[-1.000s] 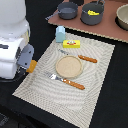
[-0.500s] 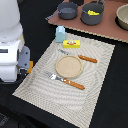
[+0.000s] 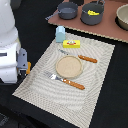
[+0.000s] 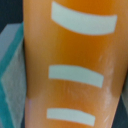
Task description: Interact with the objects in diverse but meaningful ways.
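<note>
The orange-brown bread block (image 4: 70,65), with pale scored stripes, fills the wrist view right in front of the camera. In the exterior view only a small orange piece of it (image 3: 28,65) shows at my gripper (image 3: 24,64), which hangs at the exterior view's left edge of the placemat and appears shut on it; the fingers are hidden. The yellow red-labelled box (image 3: 71,43) and the small pale carton (image 3: 60,34) stand at the mat's far edge. The grey saucepan (image 3: 67,10) sits on the wooden board, and the yellow cheese (image 3: 93,11) lies in a second pot.
A round tan plate (image 3: 69,67) lies mid-mat between an orange-handled knife (image 3: 87,59) and fork (image 3: 70,82). A striped placemat (image 3: 95,95) covers the dark table. A wooden board (image 3: 107,30) at the back carries the pots and a tan bowl (image 3: 123,17).
</note>
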